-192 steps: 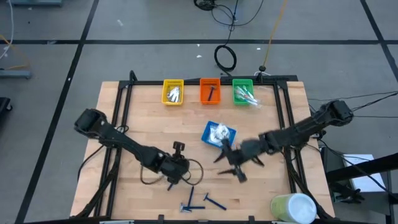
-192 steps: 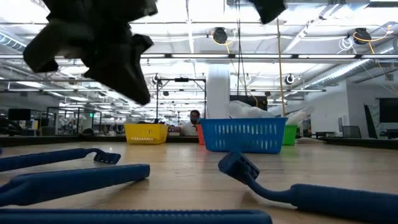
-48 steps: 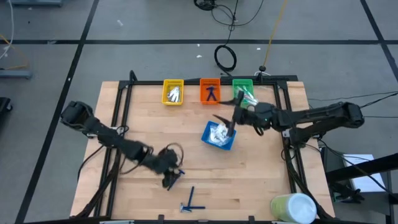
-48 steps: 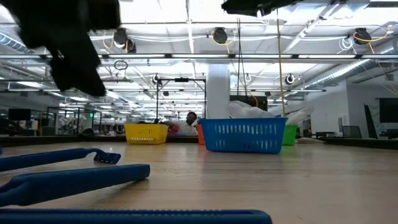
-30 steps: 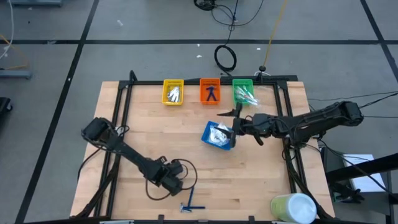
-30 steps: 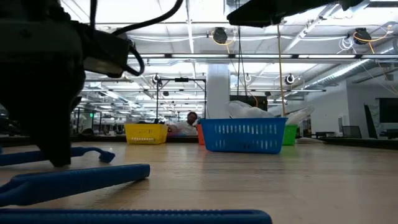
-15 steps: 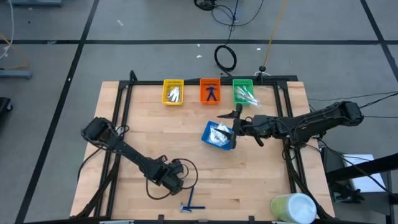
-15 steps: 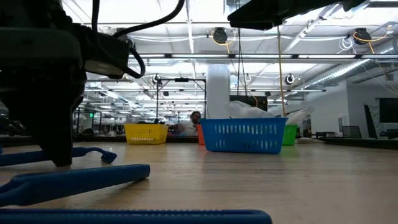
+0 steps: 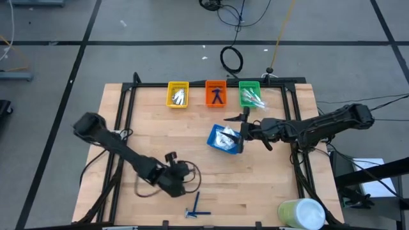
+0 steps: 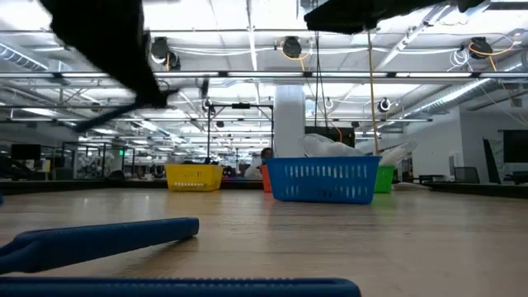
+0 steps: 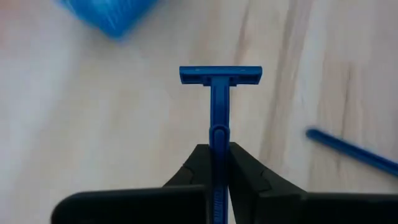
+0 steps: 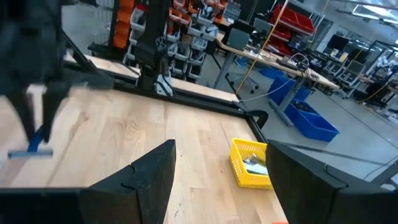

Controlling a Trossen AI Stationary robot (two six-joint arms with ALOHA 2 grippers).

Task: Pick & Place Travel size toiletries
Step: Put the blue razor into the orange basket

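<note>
One slim dark blue plastic razor (image 11: 219,99), with a straight handle and flat crosswise head, is clamped by the left pincer (image 11: 217,163) above the wooden worktop (image 9: 268,185).

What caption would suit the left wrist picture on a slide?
Left gripper shut on a dark blue plastic razor, head pointing away, above the light wooden table.

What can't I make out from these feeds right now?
- High view: left gripper and its razor, too small.
- Low view: left arm is a blur; its razor is blurred too.
- Right wrist view: fingers hide the blue tray.
- High view: green-and-white cylinder is cropped.
</note>
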